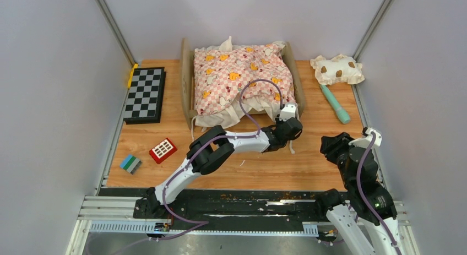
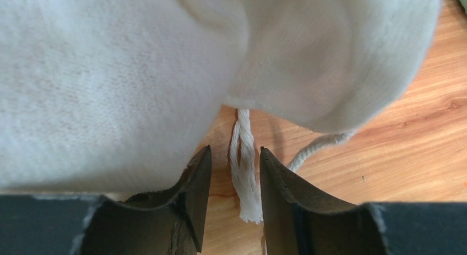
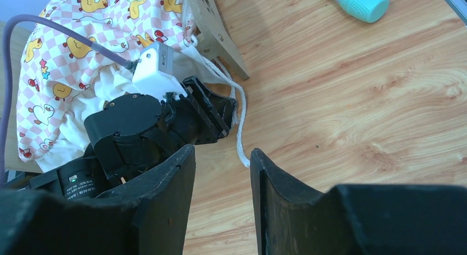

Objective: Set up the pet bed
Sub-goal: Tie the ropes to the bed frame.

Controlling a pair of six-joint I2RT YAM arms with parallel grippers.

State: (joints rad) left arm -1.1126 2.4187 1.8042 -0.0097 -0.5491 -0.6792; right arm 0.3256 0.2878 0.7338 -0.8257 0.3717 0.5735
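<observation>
The pet bed (image 1: 185, 81), a light-wood frame, stands at the back middle of the table, its base hidden under a pink checkered cushion (image 1: 237, 73) with a cream ruffle. My left gripper (image 1: 289, 128) is at the bed's front right corner. In the left wrist view it (image 2: 234, 156) is open, and a frayed white cord (image 2: 243, 161) lies loose on the wood between its fingers, under the cream fabric (image 2: 110, 84). My right gripper (image 3: 223, 156) is open and empty, high over the table right of the left one, facing the bed's wooden leg (image 3: 217, 34).
A cream brown-spotted pillow (image 1: 337, 69) lies at the back right, with a teal cylinder (image 1: 335, 103) in front of it. A checkerboard (image 1: 144, 93) sits at the left. A red block (image 1: 163, 150) and a green-blue block (image 1: 130, 163) lie near the front left.
</observation>
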